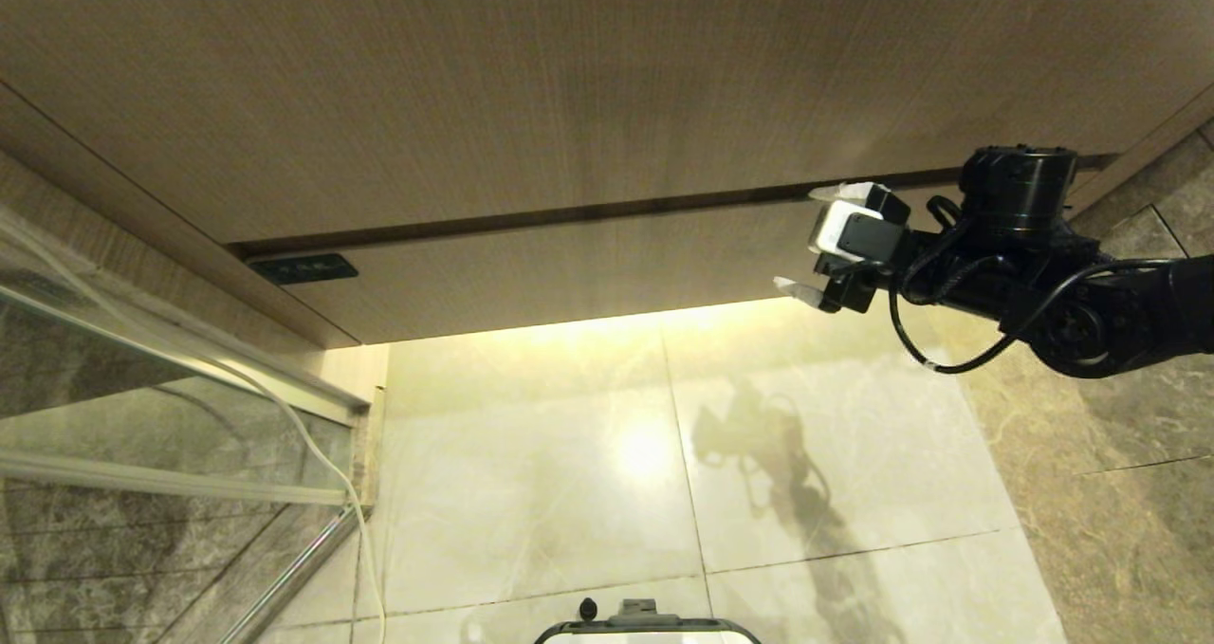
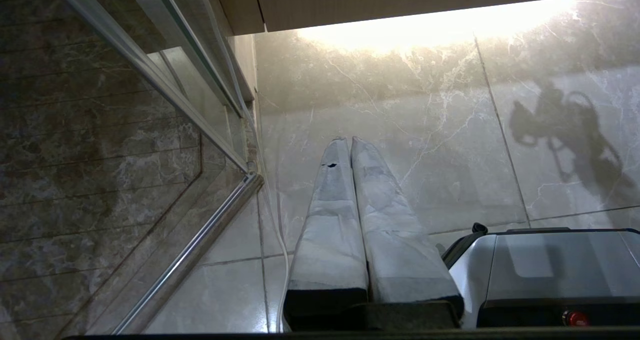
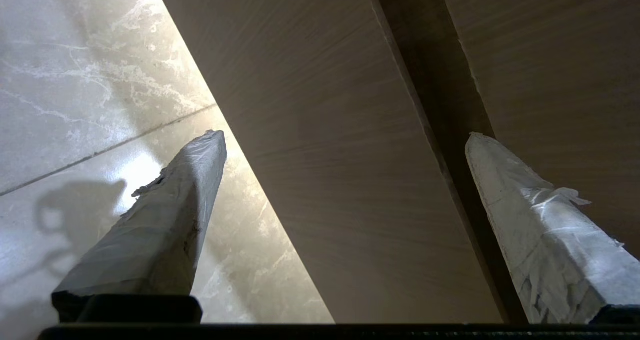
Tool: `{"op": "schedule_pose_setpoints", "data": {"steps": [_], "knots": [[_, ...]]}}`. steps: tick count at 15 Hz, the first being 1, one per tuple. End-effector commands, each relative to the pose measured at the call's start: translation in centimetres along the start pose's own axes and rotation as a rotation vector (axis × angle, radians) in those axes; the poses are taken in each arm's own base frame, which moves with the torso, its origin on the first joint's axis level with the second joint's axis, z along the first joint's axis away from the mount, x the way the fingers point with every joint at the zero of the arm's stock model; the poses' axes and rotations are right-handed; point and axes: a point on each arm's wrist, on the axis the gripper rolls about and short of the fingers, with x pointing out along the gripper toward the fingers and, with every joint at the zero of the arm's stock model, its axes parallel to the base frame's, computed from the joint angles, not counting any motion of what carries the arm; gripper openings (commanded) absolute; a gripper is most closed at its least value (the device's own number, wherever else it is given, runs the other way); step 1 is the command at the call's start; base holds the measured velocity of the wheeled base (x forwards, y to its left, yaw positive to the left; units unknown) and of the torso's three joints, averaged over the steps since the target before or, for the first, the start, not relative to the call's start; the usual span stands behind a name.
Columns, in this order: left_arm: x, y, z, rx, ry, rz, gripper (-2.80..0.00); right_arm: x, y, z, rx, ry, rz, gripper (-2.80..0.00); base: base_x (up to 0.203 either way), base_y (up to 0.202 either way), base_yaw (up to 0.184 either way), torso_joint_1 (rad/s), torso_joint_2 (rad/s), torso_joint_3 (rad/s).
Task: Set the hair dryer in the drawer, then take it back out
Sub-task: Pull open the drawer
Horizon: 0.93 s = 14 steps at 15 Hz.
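Bathroom: marble floor [image 1: 835, 492], glass shower screen [image 1: 142, 416]

Drawer [image 1: 569, 269]: wide, shallow, light-wood front, handleless, fully closed beneath the taller panel.
Label [image 1: 303, 268]: small dark plate at the drawer front's left end.
Hair dryer: not visible to me in any view.

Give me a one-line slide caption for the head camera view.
Right gripper, open and empty, faces the right end of the closed drawer front, above the lit marble floor.
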Motion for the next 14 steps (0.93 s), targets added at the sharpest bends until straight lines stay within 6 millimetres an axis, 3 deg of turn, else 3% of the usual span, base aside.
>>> {"op": "schedule_pose_setpoints", "data": {"steps": [1, 14], "knots": [[0.0, 0.0, 0.0, 0.000, 0.001, 0.000, -2.80, 1.0, 0.2, -0.5, -0.003, -0.001, -0.001, 0.00, 0.000, 0.000, 0.000, 0.000, 0.00, 0.000], [0.0, 0.0, 0.0, 0.000, 0.001, 0.000, -2.80, 4.4, 0.5, -1.4, -0.005, -0.021, -0.032, 0.00, 0.000, 0.000, 0.000, 0.000, 0.00, 0.000]]}}
